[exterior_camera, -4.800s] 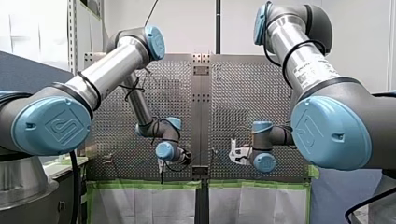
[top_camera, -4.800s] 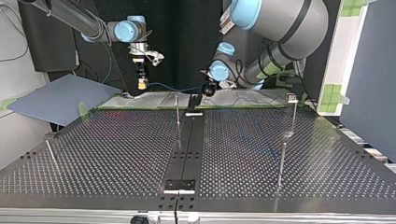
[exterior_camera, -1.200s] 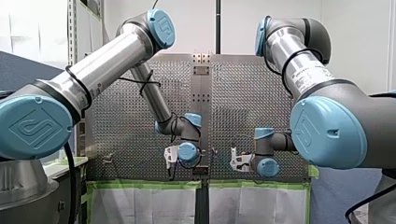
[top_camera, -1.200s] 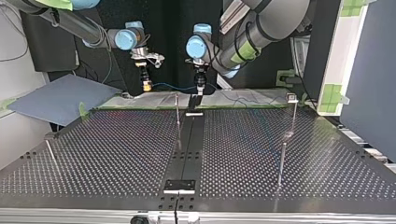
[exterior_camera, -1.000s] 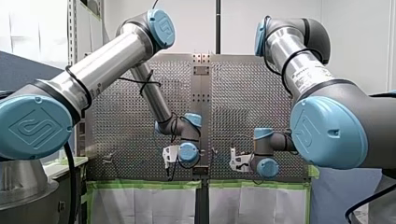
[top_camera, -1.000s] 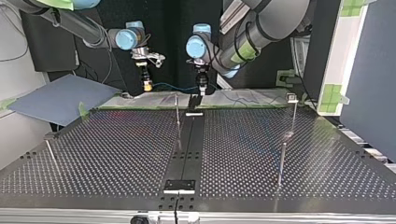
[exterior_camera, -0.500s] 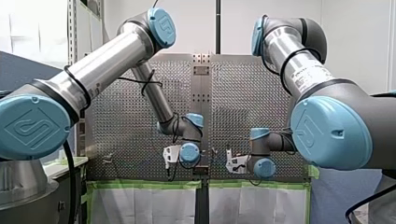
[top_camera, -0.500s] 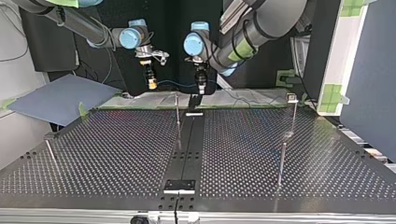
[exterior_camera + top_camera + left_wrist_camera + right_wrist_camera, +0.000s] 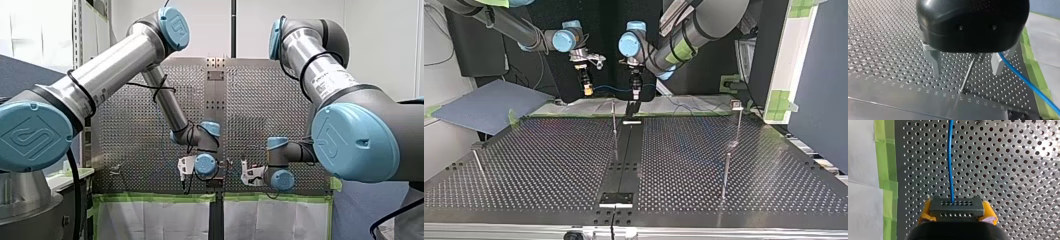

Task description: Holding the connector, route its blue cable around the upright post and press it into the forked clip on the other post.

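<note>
My right gripper (image 9: 957, 216) has its yellow pads shut on a dark grey connector (image 9: 957, 206). The blue cable (image 9: 950, 162) runs straight ahead from it over the perforated plate. In the top view that gripper (image 9: 587, 90) hangs at the back, left of the middle, and the cable (image 9: 611, 90) spans to my left gripper (image 9: 636, 93). My left gripper (image 9: 966, 65) is open. A thin post with a forked top (image 9: 971, 67) stands between its metal fingers (image 9: 935, 62). The cable (image 9: 1028, 82) passes just outside one finger, apart from the fork.
Thin upright posts stand on the perforated table (image 9: 549, 165): one near the middle (image 9: 614, 125), two at the top view's right (image 9: 739, 120) (image 9: 725, 175), one at its left (image 9: 478, 165). Green tape (image 9: 888, 170) lines the back edge. A blue-grey board (image 9: 489, 105) lies at the left.
In the top view my right gripper has carried the connector a little to the right, toward my left gripper. My left gripper has shifted slightly left and stays open.
</note>
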You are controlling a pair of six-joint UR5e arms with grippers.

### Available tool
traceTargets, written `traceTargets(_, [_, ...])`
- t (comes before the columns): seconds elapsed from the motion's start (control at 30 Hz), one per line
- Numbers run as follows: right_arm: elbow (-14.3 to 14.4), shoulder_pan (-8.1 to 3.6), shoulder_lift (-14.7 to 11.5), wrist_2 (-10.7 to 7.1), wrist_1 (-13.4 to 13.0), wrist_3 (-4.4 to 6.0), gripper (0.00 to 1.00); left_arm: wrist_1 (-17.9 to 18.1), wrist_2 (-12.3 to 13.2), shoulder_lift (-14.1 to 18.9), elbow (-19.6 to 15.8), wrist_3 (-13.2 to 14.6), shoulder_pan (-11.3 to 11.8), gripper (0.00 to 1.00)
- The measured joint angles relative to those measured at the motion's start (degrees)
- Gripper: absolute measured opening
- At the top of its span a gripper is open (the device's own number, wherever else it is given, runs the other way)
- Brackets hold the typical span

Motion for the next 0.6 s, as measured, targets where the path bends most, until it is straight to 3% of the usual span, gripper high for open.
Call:
traceTargets(0.23, [0.00, 0.00, 0.00, -0.02, 0.03, -0.03, 0.00, 0.00, -1.22, 0.00, -0.03, 0.05, -0.01, 1.00])
traceTargets(0.27, [0.00, 0.00, 0.00, -0.02, 0.05, -0.03, 0.00, -0.01, -1.67, 0.00, -0.03, 0.05, -0.01, 0.90])
traceTargets(0.3, [-0.01, 0.00, 0.00, -0.02, 0.05, -0.03, 0.00, -0.03, -1.95, 0.00, -0.03, 0.06, -0.01, 0.90])
traceTargets(0.37, [-0.02, 0.00, -0.01, -0.02, 0.06, -0.04, 0.00, -0.10, -2.37, 0.00, -0.04, 0.09, -0.01, 0.73])
traceTargets(0.4, [-0.02, 0.00, -0.01, -0.02, 0.06, -0.04, 0.00, -0.12, -2.46, 0.00, -0.04, 0.10, -0.01, 0.73])
traceTargets(0.47, [-0.03, 0.00, 0.00, -0.02, 0.07, -0.04, 0.00, -0.15, -2.58, 0.00, -0.05, 0.13, -0.01, 0.48])
traceTargets(0.5, [-0.04, 0.00, 0.00, -0.02, 0.07, -0.04, 0.00, -0.16, -2.61, 0.00, -0.05, 0.17, -0.01, 0.48])
traceTargets(0.57, [-0.03, 0.04, 0.00, -0.02, 0.11, -0.04, 0.00, -0.14, -2.63, 0.00, -0.05, 0.46, -0.02, 0.20])
traceTargets(0.6, [-0.03, 0.06, 0.00, -0.02, 0.12, -0.04, 0.00, -0.13, -2.63, 0.00, -0.05, 0.66, -0.02, 0.20])
